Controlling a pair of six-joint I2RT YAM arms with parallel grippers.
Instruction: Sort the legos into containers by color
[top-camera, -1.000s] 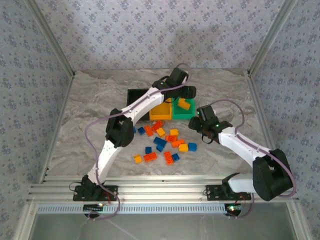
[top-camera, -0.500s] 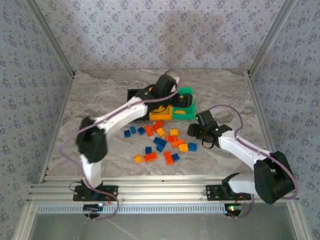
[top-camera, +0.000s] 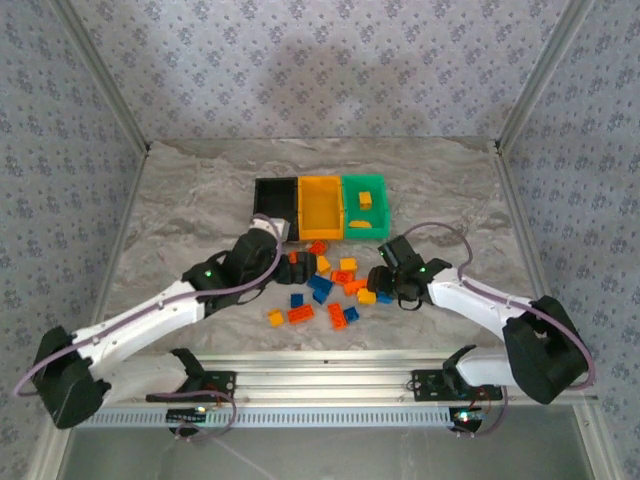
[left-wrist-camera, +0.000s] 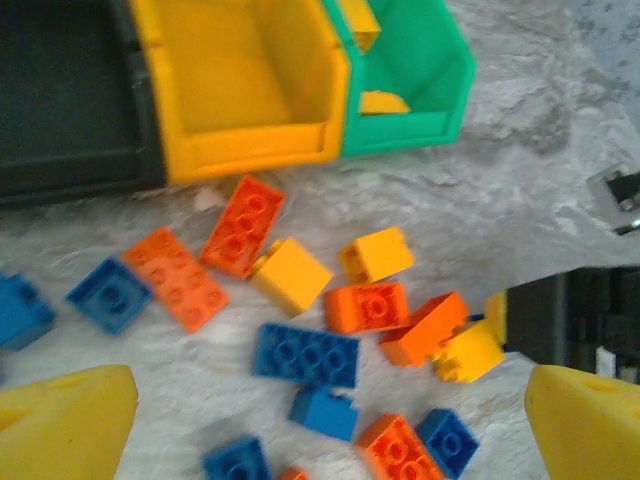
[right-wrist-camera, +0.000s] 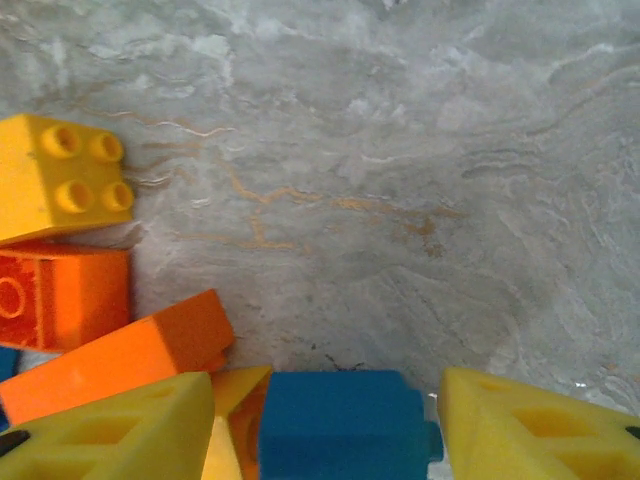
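Top camera high behind, looking down, wrist cameras close, sharing legos (top-camera: 320, 284).

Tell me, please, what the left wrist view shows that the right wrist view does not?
Left wrist: the black bin, yellow bin and green bin, two yellow bricks in the green one, and the open left gripper above the pile. Right wrist: a close look at a blue brick between the right gripper fingers. Both: the marble table and loose bricks in orange, yellow and blue.
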